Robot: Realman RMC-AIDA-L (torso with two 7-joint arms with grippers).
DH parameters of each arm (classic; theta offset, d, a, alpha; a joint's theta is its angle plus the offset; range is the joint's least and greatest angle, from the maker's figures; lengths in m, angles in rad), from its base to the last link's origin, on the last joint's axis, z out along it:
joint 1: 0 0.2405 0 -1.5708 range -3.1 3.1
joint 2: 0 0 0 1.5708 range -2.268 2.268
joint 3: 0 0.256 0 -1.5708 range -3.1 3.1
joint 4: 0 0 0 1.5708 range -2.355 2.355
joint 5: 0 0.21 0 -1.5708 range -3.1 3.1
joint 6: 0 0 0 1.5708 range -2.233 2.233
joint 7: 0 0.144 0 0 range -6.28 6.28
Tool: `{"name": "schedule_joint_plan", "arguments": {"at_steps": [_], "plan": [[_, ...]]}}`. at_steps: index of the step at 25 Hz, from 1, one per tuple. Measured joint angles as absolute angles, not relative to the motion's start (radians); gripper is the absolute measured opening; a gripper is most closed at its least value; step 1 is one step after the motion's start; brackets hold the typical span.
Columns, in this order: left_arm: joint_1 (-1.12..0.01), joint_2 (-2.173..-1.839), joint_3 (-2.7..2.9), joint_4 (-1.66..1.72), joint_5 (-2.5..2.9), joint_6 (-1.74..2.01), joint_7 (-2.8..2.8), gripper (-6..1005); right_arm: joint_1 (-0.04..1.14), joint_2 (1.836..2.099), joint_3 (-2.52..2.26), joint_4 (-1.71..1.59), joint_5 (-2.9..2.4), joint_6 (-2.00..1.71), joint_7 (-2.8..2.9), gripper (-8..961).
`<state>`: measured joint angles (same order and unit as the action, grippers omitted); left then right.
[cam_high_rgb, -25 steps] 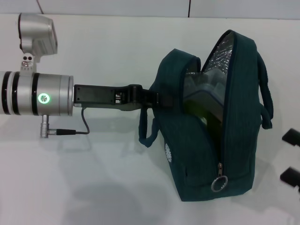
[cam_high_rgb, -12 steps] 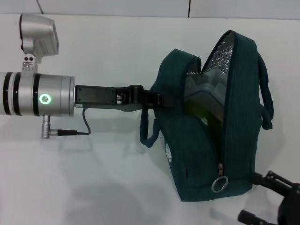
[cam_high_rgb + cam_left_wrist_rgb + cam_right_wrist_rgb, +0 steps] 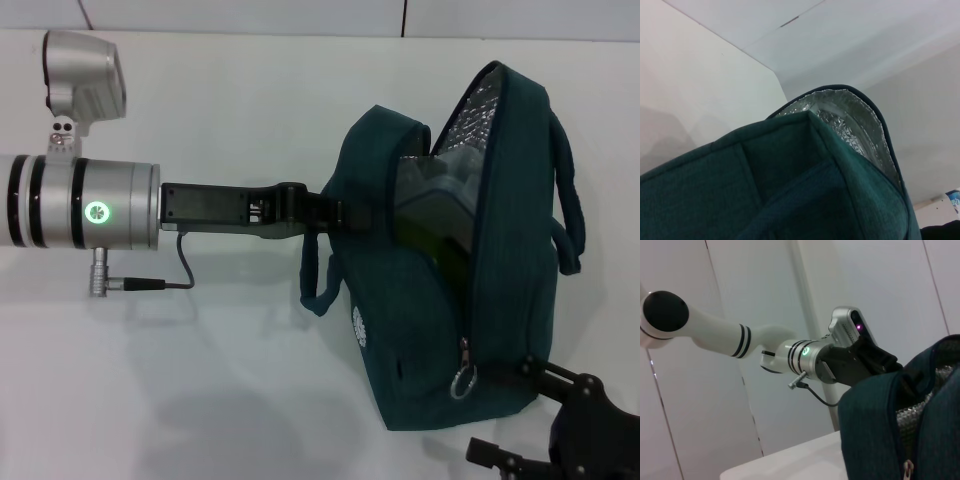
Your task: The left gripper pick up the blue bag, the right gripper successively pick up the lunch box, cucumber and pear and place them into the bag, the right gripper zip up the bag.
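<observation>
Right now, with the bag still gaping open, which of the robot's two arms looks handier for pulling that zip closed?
Probably the right. The right gripper sits beside the zipper's ring pull at the near end of the blue bag, apparently open. The left gripper is clamped on the bag's rim, steadying it.

- The blue bag point(image 3: 420, 330) is matt woven cloth with a slightly rough, ribbed weave; its loop handles look like the same fabric.
- The bag's lining point(image 3: 850, 120) is crinkled silver foil, shiny and quilted.
- The zipper pull point(image 3: 463, 380) is a glossy metal ring.
- The left gripper point(image 3: 345, 213) is matt black, plastic by the look of it, on an arm segment point(image 3: 105, 205) of smooth brushed silver metal.
- The right gripper point(image 3: 545, 420), near right, is matt black as well.
- Inside the bag the lunch box point(image 3: 440, 175) seems to be clear, glossy plastic, though little of it shows.
- The table point(image 3: 200, 380) is smooth, matt white.
</observation>
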<state>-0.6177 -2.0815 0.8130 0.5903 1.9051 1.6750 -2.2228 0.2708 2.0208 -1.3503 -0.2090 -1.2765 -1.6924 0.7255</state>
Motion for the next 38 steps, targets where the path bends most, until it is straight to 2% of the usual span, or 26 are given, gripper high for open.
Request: {"name": "schedule_joint_plan", "arguments": {"at_steps": [12, 26, 38], "plan": [[-0.622, -2.083, 0.821, 0.589, 1.905, 1.675, -2.223, 93, 0.323, 2.026, -1.41, -0.211, -1.265, -1.67, 0.725, 825], [-0.619, -2.082, 0.822, 0.589, 1.905, 1.672, -2.223, 94, 0.278, 2.02, -1.407, -0.19, -1.214, -1.67, 0.74, 825], [-0.618, -2.082, 0.824, 0.589, 1.904, 1.672, -2.223, 95, 0.288, 2.022, -1.413, -0.156, -1.154, -1.658, 0.713, 824]]}}
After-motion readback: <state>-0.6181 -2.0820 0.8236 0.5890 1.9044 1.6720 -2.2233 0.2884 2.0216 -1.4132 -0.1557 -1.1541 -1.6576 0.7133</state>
